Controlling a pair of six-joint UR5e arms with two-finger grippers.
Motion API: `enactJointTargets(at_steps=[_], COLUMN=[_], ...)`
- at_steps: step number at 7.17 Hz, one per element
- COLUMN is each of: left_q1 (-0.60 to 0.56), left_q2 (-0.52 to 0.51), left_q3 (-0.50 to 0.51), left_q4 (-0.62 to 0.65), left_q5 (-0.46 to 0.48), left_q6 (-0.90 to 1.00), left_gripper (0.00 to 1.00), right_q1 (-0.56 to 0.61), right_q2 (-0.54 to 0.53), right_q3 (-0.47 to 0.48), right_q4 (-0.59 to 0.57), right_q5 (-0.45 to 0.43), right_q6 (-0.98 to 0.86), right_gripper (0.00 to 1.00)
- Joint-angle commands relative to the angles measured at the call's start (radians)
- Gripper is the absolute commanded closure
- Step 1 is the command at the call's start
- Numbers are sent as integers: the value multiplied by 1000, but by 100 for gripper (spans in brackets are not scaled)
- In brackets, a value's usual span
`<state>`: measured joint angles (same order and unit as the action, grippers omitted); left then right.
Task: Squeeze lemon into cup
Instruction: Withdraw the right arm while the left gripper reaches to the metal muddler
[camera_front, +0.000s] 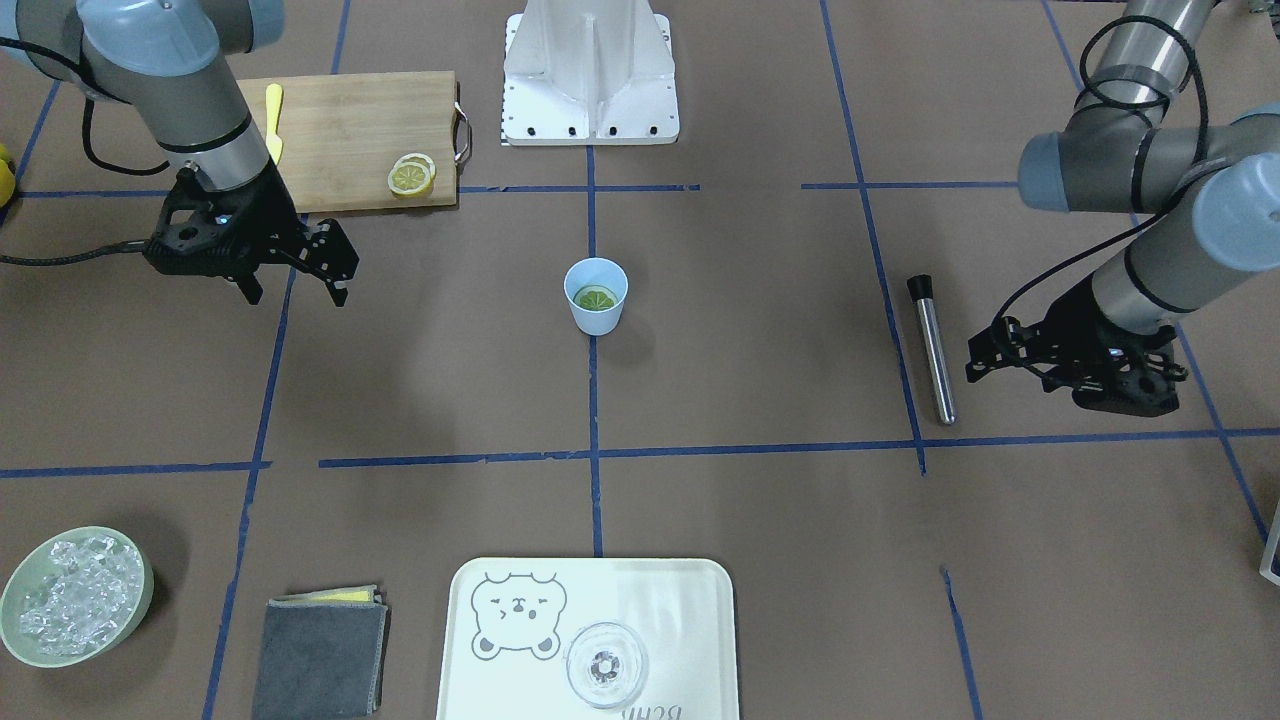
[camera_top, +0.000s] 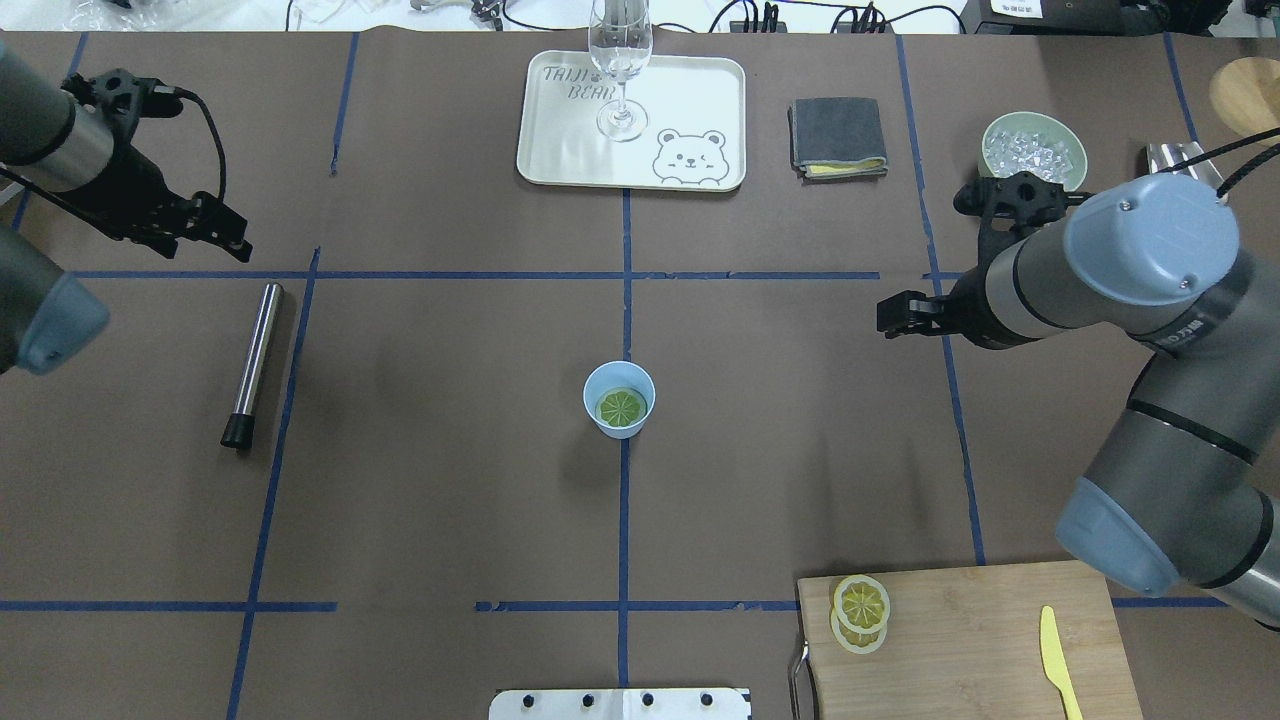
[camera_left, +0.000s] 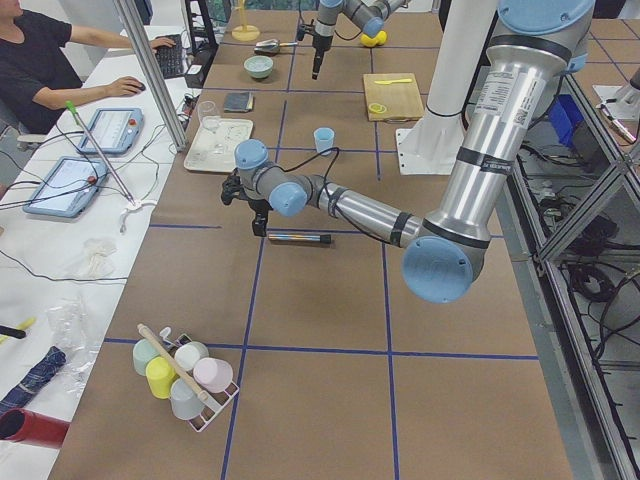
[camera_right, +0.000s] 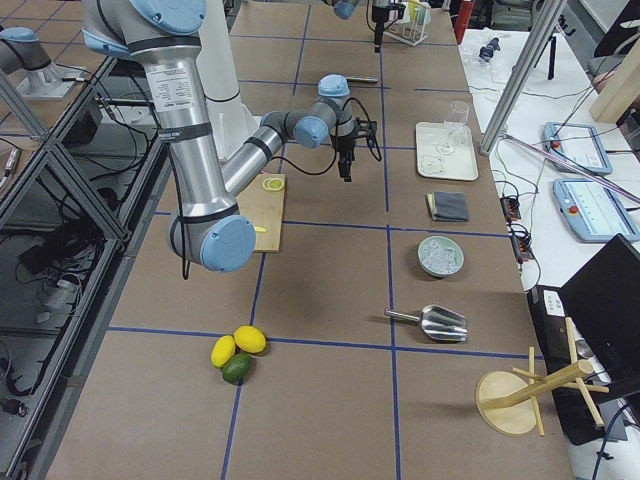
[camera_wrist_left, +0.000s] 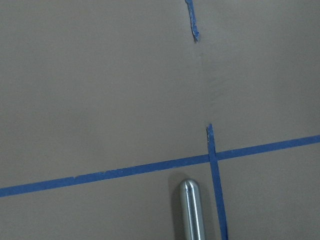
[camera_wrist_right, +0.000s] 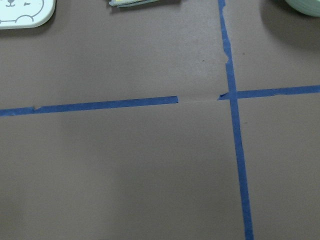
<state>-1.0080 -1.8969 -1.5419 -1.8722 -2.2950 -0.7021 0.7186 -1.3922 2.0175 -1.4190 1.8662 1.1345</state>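
Brown paper gridded with blue tape covers the table, and at its middle 1 lime slice (camera_front: 597, 297) lies flat on the bottom of the light blue cup (camera_front: 596, 322), which stands upright. Both arms are well apart from the cup. The right gripper (camera_front: 297, 285) hovers off to the cup's right, its 2 fingers spread wide and empty. The left gripper (camera_front: 986, 353) hangs on the cup's other side, beyond the steel rod (camera_front: 933, 350), and its jaws are parted. 2 lemon slices (camera_front: 411, 176) sit stacked on the cutting board (camera_front: 350, 125), robotward and right of the cup. Likely risks: reaching into the light, narrow cup could tip it, and the stacked slices may lift together or slip from a pinch.
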Motion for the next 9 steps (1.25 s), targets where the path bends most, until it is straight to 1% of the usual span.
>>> enactJointTargets(at_steps=[1, 2, 4, 8, 9], left_q1=[94, 97, 100, 114, 117], left_q2=[-24, -8, -8, -10, -10], left_q3=[39, 45, 51, 66, 68], left_q4=[5, -1, -4, -8, -10], left_q5=[85, 95, 95, 94, 94], left_q6=[-100, -88, -68, -68, -68], left_gripper=[18, 19, 19, 20, 22], right_q1=[10, 10, 10, 8, 8], right_q2=[-34, -34, -34, -34, -34], right_q3=[0, 0, 0, 0, 0], right_q4=[43, 43, 43, 43, 43], right_q5=[11, 11, 11, 13, 13], right_q6=[-21, -19, -18, -12, -12], right_gripper=[0, 0, 0, 0, 0])
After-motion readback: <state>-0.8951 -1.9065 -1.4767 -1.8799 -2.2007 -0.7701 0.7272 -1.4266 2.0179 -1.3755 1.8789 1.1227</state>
